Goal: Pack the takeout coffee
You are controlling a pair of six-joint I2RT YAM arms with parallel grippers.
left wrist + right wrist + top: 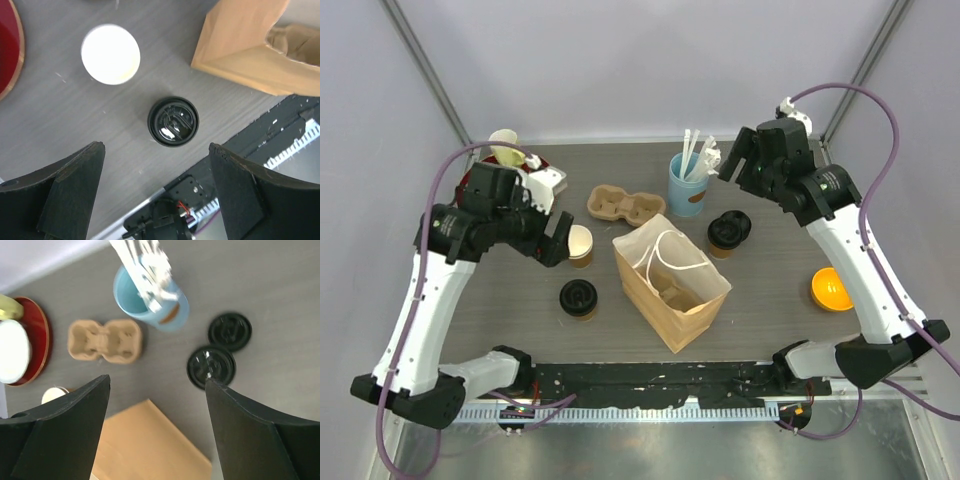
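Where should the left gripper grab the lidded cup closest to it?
Probably the tan wall just under the black lid, coming straight down from above, jaws either side. The lidded cup stands upright and alone, with bare table all around it.

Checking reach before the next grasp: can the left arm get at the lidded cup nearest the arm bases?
Probably yes. The open left pincer points at the lidded cup, which stands alone; the lidless cup and the paper bag both stand clear of it.

The left arm [420, 300] and right arm [870, 270] have white link shells between black joints and bases. A mauve cable [897, 128] loops along each. Their fingers [70, 195] are broad matte-black wedges.
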